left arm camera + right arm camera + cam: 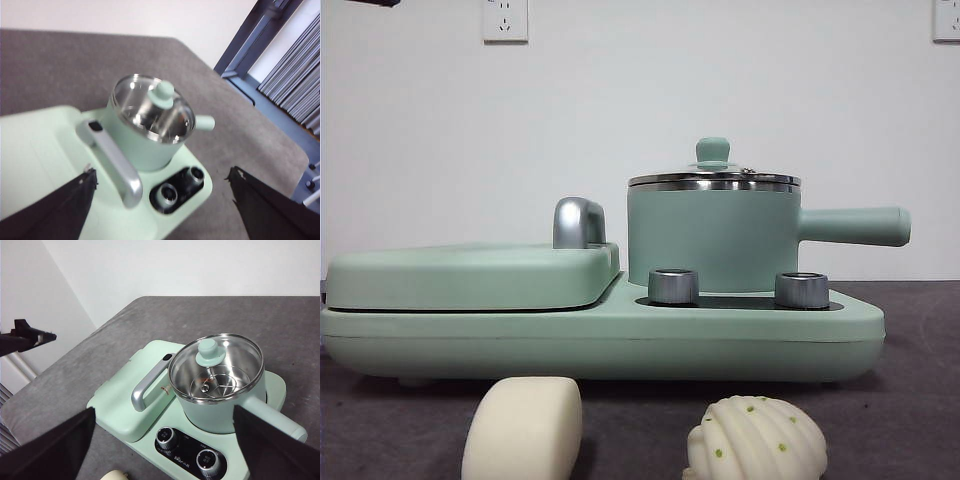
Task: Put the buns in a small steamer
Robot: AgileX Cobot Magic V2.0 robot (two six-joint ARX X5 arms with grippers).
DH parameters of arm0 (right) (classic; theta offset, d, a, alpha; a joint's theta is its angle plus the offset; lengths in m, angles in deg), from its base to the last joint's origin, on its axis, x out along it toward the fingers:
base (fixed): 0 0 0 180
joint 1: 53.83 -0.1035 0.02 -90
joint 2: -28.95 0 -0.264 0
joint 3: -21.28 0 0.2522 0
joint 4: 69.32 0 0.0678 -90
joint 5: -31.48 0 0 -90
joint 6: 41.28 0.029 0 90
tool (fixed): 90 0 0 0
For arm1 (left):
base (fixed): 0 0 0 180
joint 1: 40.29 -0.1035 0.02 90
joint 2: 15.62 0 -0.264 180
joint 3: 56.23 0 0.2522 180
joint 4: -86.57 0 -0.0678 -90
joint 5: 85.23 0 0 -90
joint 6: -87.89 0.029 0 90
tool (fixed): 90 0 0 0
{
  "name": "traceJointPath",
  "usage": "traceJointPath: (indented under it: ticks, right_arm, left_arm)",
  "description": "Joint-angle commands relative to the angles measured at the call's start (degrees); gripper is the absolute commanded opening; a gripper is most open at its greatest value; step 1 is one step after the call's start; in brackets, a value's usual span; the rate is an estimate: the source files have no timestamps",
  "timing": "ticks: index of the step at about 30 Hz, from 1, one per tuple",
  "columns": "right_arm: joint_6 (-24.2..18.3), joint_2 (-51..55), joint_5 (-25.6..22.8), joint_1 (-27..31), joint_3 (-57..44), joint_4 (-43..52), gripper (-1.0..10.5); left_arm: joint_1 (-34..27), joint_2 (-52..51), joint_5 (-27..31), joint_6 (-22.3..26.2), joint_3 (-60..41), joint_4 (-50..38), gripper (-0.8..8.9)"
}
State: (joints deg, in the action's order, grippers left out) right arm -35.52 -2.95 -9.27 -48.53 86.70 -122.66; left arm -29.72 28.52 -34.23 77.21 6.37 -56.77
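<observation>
The small steamer [715, 235] is a mint-green pot with a steel rim, a straight side handle [855, 225] and its glass lid with green knob [713, 152] on. Two cream-white buns lie on the table in front of it: a smooth oblong one [523, 428] and a ribbed one with green dots [755, 440]. My left gripper [161, 174] hangs open high to the left of the steamer [150, 127]. From the other side, my right gripper [162, 412] hovers open over the steamer [216, 375]. The smooth bun's edge [115, 475] just shows in the right wrist view.
The steamer stands on a mint-green cooker base [600, 335] with two steel dials [673, 286]. A flat lidded grill plate [470, 275] with a steel handle [578, 222] fills the base's left half. A black arm tip [375, 3] shows at the top left corner.
</observation>
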Motion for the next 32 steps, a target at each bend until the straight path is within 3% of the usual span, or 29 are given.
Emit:
traceJointPath:
  ticks: [1,6,14,22,32]
  right_arm:
    - [-0.6,-0.2,-0.2,0.0,0.9,0.5,4.5]
    - [-0.5,-0.2,0.1,0.0,0.9,0.5,4.5]
    - [-0.2,-0.2,0.3,0.0,0.9,0.3,4.5]
    - [-0.2,-0.2,0.2,0.0,0.9,0.3,4.5]
    - [-0.2,-0.2,0.2,0.0,0.9,0.4,4.5]
  left_arm:
    - [0.8,1.2,-0.2,-3.6,1.0,-4.3,4.42]
    - [1.9,4.3,-0.2,-6.8,1.5,-8.0,4.42]
    - [5.3,14.7,-0.2,-6.8,8.4,-6.7,4.42]
    - [9.8,31.5,0.3,-4.5,25.8,0.9,4.42]
    - [17.4,52.8,11.6,1.6,50.3,13.5,4.42]
